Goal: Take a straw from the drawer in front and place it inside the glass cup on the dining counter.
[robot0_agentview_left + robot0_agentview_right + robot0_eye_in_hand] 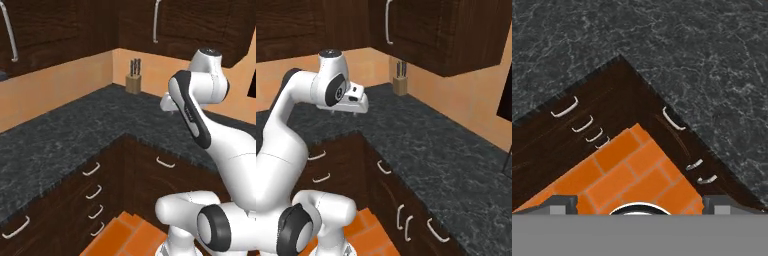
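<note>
Arm poised over the floor in front of the inner corner of the black speckled worktop (75,130).
Dark wooden cabinets wrap the corner over orange floor tiles (634,170); the wider drawer (165,165), shut, with its curved silver handle, sits right of the corner. A knife block (133,77) stands at the back wall. The pincer (346,112) hangs over the floor in front of the worktop, jaws wide, holding nothing.

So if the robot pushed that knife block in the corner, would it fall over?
Probably not: the knife block looks squat and sits flat on the black counter, so it would likely slide. A push high up, at the dark knife handles, might tip it. It looks like solid wood, so probably stiff and heavy.
</note>
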{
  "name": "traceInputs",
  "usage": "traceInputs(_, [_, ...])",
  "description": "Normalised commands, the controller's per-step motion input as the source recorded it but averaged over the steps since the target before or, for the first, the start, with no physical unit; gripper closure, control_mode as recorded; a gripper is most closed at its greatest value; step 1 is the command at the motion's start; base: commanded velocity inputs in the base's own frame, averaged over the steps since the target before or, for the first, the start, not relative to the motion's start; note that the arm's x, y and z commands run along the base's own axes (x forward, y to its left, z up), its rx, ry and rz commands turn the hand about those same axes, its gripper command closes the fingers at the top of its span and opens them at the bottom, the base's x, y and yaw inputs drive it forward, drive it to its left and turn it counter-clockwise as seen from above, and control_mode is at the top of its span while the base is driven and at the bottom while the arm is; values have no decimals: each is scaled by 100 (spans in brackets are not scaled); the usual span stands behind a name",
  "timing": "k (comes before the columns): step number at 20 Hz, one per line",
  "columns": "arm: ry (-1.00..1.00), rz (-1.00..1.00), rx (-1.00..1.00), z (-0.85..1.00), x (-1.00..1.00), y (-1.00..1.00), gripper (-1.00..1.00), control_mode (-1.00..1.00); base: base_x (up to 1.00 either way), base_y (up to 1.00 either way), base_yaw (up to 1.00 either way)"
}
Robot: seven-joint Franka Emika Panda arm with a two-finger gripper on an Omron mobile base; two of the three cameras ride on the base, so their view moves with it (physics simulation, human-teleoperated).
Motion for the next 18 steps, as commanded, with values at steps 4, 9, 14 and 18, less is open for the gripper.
traceInputs(4, [0, 0, 0, 0, 0, 0, -100, 100, -5, -82, 53])
traceInputs(9, [0, 0, 0, 0, 0, 0, -100, 100, 2, -78, 41])
traceInputs(14, [0, 0, 0, 0, 0, 0, -100, 100, -6, -67, 14])
traceInputs(18, [0, 4, 0, 0, -5, -2, -100, -100, 0, -18, 3])
